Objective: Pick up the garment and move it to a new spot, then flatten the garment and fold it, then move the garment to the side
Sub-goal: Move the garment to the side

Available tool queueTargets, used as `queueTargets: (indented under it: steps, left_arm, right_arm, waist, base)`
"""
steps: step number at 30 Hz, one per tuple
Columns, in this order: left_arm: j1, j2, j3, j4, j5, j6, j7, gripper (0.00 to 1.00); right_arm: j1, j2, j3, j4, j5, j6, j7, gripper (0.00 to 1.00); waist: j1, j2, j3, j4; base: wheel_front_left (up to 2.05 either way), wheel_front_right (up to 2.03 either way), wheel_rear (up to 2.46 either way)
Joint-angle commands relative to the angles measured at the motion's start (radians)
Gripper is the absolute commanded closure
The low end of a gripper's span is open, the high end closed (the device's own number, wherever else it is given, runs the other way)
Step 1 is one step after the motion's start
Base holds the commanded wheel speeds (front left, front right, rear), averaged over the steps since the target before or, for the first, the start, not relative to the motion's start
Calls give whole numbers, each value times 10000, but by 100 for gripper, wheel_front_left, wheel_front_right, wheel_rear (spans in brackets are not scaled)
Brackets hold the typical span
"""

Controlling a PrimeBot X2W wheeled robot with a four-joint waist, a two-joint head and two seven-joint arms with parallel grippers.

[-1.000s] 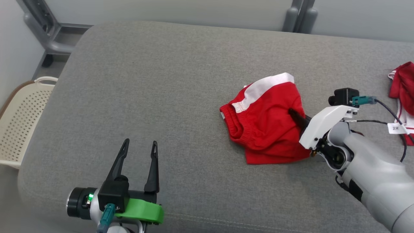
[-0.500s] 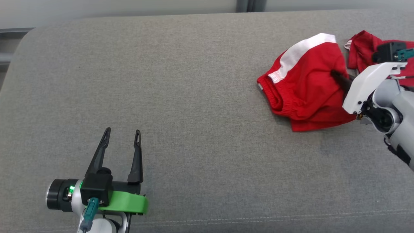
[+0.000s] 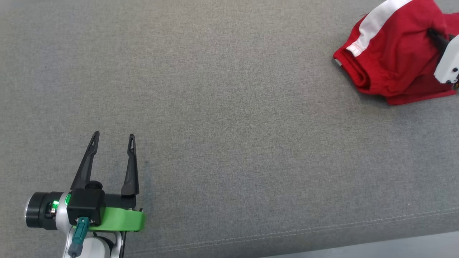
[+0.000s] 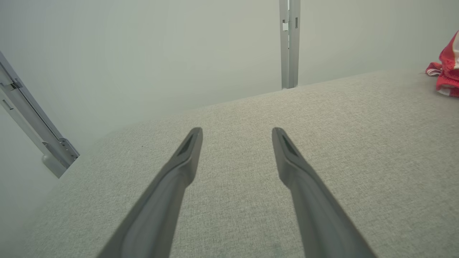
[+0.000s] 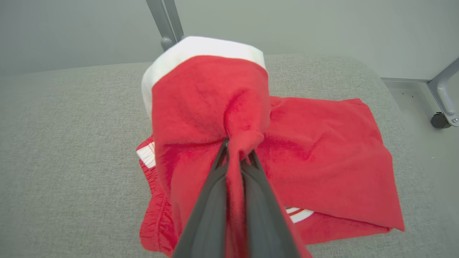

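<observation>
Wide grey fabric-covered table [image 3: 215,89] here, tight woven texture, with a stitched seam [image 3: 322,227] running along its near edge. Up at the far right of the head view, the red garment [image 3: 394,61] with the white band sits bunched, its lower hem down on the fabric. Over to the right wrist view: that garment rises in a peak above a second red cloth [image 5: 340,172], spread flat by the table's rounded corner, white-striped trim peeking out underneath.
</observation>
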Motion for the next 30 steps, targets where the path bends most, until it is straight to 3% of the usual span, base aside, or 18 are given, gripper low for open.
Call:
queueTargets:
  steps: [1,15,30]
  left_arm:
    - [-186,85,46,-55,70,15,10,0]
    - [-300,335,158,-277,104,38,10,0]
    - [-356,440,211,-304,96,130,10,0]
  right_arm:
    - [-216,-115,79,75,-159,0,-89,100]
    - [-1268,-912,217,1031,-57,-2,-287,100]
    - [-1498,-835,518,2232,-251,-2,-920,100]
  waist:
    - [-1,-1,216,-113]
    - [-1,-1,815,-31]
    - [-1,-1,1087,29]
  base:
    - [0,0,0]
    - [0,0,0]
    - [0,0,0]
